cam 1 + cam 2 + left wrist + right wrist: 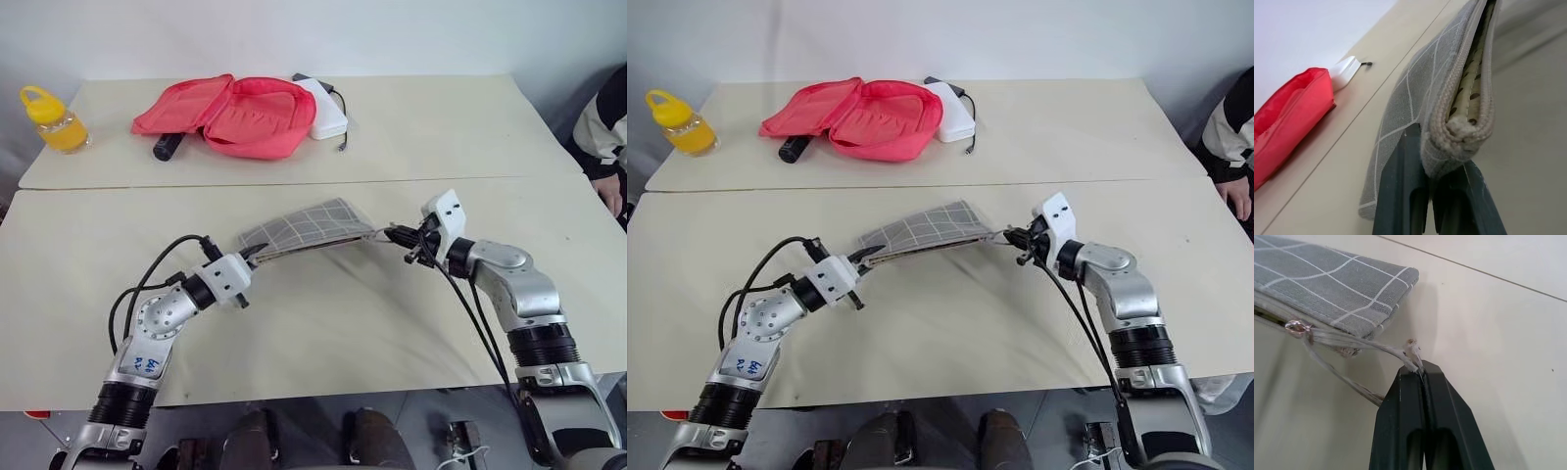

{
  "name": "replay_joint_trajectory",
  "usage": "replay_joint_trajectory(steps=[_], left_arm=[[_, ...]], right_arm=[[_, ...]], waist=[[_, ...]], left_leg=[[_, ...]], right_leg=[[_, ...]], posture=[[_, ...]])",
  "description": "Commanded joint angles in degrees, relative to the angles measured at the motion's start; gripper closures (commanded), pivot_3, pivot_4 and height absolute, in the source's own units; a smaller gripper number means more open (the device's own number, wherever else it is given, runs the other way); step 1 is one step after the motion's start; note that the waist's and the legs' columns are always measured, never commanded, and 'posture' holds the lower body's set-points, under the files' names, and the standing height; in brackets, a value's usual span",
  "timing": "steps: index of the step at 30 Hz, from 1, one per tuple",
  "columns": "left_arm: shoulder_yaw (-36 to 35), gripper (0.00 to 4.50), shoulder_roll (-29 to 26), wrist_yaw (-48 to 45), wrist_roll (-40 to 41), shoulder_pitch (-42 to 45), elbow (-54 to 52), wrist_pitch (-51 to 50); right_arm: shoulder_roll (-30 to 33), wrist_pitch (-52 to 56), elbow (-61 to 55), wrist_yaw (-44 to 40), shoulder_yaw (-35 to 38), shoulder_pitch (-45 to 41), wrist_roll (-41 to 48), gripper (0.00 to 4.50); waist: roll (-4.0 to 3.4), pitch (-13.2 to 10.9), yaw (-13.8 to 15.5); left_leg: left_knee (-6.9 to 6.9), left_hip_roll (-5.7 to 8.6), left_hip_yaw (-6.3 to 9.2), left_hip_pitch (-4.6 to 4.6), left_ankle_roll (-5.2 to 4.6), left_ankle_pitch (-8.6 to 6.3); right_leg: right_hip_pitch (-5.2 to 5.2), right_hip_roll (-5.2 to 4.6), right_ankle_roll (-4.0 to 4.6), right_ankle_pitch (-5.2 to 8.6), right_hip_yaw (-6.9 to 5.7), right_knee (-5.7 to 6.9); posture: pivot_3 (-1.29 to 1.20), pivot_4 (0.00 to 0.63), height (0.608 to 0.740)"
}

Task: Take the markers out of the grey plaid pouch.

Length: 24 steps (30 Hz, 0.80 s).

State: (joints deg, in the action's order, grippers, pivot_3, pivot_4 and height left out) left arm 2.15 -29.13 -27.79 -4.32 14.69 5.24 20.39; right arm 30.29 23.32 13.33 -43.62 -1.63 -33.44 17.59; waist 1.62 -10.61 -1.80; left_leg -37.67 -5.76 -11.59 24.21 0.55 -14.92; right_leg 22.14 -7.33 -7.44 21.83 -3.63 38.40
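Observation:
The grey plaid pouch (309,227) hangs stretched between my two grippers, a little above the near table. My left gripper (257,252) is shut on its left end; in the left wrist view the fingers (1400,191) pinch the fabric just below the zip. The zip stands partly apart, and the tan dotted lining (1471,73) shows through the gap. My right gripper (1422,377) is shut on a thin pale cord (1376,346) tied to the metal ring (1297,328) on the zip. The markers are hidden.
On the far table lie an open pink-red case (235,113), a black cylinder (167,147), a white box with a cable (326,110) and a yellow bottle (54,119). A person's sleeve and hand (607,147) show at the right edge.

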Motion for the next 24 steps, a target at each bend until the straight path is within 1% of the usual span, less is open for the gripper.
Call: replay_joint_trajectory(steps=[1, 3, 6, 9, 10, 11, 14, 15, 17, 21, 22, 24], left_arm=[[-1.83, 4.50, -0.10, 0.81, 1.20, -0.52, -1.26, 0.13], [-1.70, 4.50, 0.05, 0.34, 1.88, -0.43, -1.35, -0.24], [-1.74, 4.50, 0.18, -0.04, 2.73, -0.47, -1.30, -0.87], [-1.72, 4.50, 0.19, -0.46, 3.34, -0.59, -1.39, -1.15], [-1.81, 4.50, 0.37, -0.61, 3.80, -0.66, -1.44, -1.58], [-1.97, 4.50, 0.56, -0.65, 4.17, -0.78, -1.47, -1.89], [-2.09, 4.50, 0.78, -1.44, 5.25, -0.98, -1.40, -2.42], [-2.18, 4.50, 1.08, -1.58, 5.95, -1.02, -1.48, -2.98], [-2.51, 4.50, 1.76, -1.30, 6.79, -0.87, -1.60, -4.34], [-2.79, 4.50, 3.48, -2.06, 10.19, 0.10, -2.45, -8.82], [-2.44, 4.50, 3.47, -2.53, 10.24, 0.30, -2.80, -9.39], [-2.09, 4.50, 3.66, -3.06, 10.32, 0.51, -3.56, -10.15]], right_arm=[[-0.01, -1.56, -1.13, -0.86, 1.13, 0.08, -0.19, 4.47], [0.14, -0.88, -2.30, -1.57, 1.66, 0.44, 0.60, 4.47], [2.07, 0.37, -4.36, -4.54, 1.83, 1.44, 1.54, 3.86], [4.38, 1.70, -6.83, -7.03, 2.65, 2.42, 2.60, 2.92], [6.19, 2.64, -8.96, -9.47, 3.18, 3.17, 4.02, 2.45], [7.77, 3.50, -10.99, -11.33, 3.66, 3.85, 5.20, 2.18], [11.23, 3.93, -15.16, -13.96, 4.75, 4.50, 6.62, 1.12], [11.57, 3.57, -15.87, -13.75, 5.28, 3.96, 6.72, 1.12], [10.08, 2.79, -18.35, -12.23, 5.92, 1.86, 7.60, 1.12], [4.86, -1.41, -26.01, -10.73, -0.14, 1.59, 4.83, 1.12], [2.33, -1.36, -26.87, -9.08, -1.54, 1.88, 4.67, 1.29], [-0.23, -4.88, -26.73, -6.95, -5.08, 2.70, 0.37, 1.75]], waist=[[0.00, 0.00, 0.03], [0.00, 0.00, 0.03], [0.00, 0.00, 0.06], [0.00, 0.00, 0.15], [0.00, 0.00, 0.17], [0.00, 0.00, 0.21], [-0.01, -0.01, 0.17], [-0.01, -0.01, 0.09], [-0.01, -0.01, -0.09], [-0.01, -0.01, -0.16], [0.00, 0.00, -0.04], [0.01, 0.00, 0.12]], left_leg=[[0.00, 0.00, 0.00, 0.00, 0.00, 0.00], [0.00, 0.00, 0.00, 0.00, 0.00, 0.00], [0.00, 0.00, 0.01, 0.00, 0.00, 0.00], [0.00, 0.00, 0.01, 0.01, 0.00, 0.00], [0.00, 0.00, 0.01, 0.01, 0.00, 0.00], [0.00, 0.00, 0.01, 0.01, 0.00, 0.00], [0.01, 0.02, 0.02, 0.01, -0.01, 0.00], [0.01, 0.02, 0.02, 0.01, -0.01, -0.01], [-0.03, -0.02, 0.01, -0.02, 0.00, 0.00], [-0.08, -0.05, 0.01, -0.03, 0.02, 0.01], [-0.08, -0.05, 0.02, -0.03, 0.02, 0.01], [-0.09, -0.04, 0.02, -0.01, 0.02, 0.01]], right_leg=[[0.00, 0.00, 0.00, 0.00, 0.00, 0.00], [0.00, 0.00, 0.00, 0.00, 0.00, 0.01], [0.01, 0.00, 0.00, 0.00, 0.01, 0.01], [0.01, 0.00, 0.00, 0.00, 0.01, 0.00], [0.01, -0.01, 0.00, 0.00, 0.01, 0.00], [0.01, 0.00, 0.00, 0.00, 0.01, 0.00], [0.01, -0.02, 0.00, 0.00, 0.02, -0.02], [0.01, -0.02, 0.00, 0.00, 0.02, -0.04], [0.00, 0.00, 0.00, 0.00, 0.01, -0.01], [0.04, 0.01, 0.01, 0.00, 0.02, 0.14], [0.04, 0.01, 0.01, 0.00, 0.01, 0.13], [0.03, 0.00, 0.01, 0.00, 0.00, 0.12]], posture=[[0.00, 0.150, 0.740], [0.00, 0.150, 0.740], [0.00, 0.150, 0.740], [0.00, 0.150, 0.740], [0.00, 0.150, 0.740], [0.00, 0.150, 0.740], [0.00, 0.150, 0.740], [0.00, 0.150, 0.740], [0.00, 0.150, 0.740], [0.00, 0.150, 0.740], [0.00, 0.150, 0.740], [0.00, 0.150, 0.740]])
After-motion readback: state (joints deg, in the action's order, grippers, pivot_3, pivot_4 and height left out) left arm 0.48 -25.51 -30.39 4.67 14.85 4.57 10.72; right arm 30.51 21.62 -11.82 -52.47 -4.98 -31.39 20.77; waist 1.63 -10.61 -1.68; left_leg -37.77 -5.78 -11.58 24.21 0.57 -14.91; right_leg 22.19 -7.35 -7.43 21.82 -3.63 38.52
